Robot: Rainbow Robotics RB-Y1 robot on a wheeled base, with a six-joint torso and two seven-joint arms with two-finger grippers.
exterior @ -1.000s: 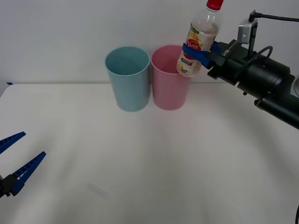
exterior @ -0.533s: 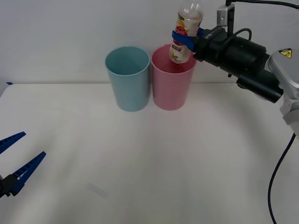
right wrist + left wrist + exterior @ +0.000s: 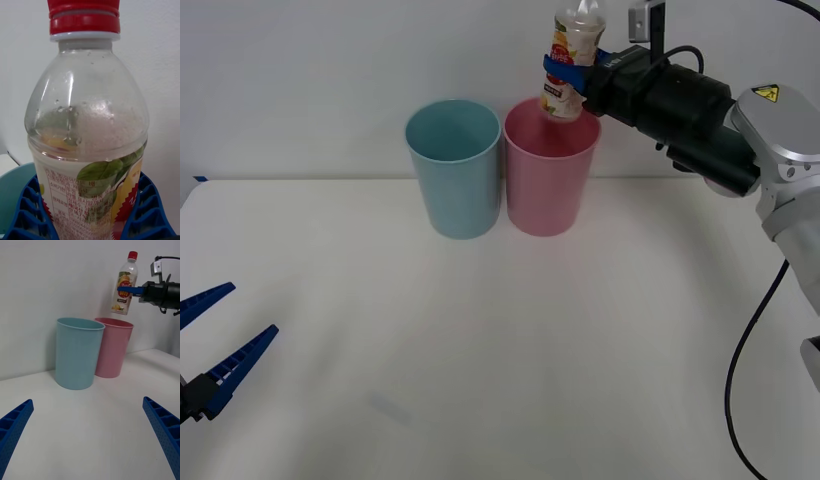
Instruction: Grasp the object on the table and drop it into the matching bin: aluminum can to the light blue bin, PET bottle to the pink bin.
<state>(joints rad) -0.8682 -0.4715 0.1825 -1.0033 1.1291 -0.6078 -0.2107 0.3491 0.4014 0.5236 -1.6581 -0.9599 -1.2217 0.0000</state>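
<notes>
The white table (image 3: pixel 500 330) carries two tall bins at its far edge: the pink bin (image 3: pixel 547 185) is taken as the landmark, and the light blue bin (image 3: pixel 454 175) stands just beside it, on the side toward the robot's left. Above the pink bin's open mouth, toward its far right rim, the PET bottle (image 3: pixel 571 60) is held in the air by the right gripper (image 3: pixel 572 72). The bottle's long axis is close to upright, cap uppermost and base hanging just over the rim line. The blue ribbed fingers (image 3: pixel 28 210) are closed on either side of the labelled body, so the bottle lies squarely between the jaws, gripped around its middle. It is judged that the drop turns on the base being inside the rim's circle; it appears slightly off-centre. Well away from the pink bin, at the near left of the table, the left gripper (image 3: pixel 215 345) is parked with its jaws spread wide and nothing held.
</notes>
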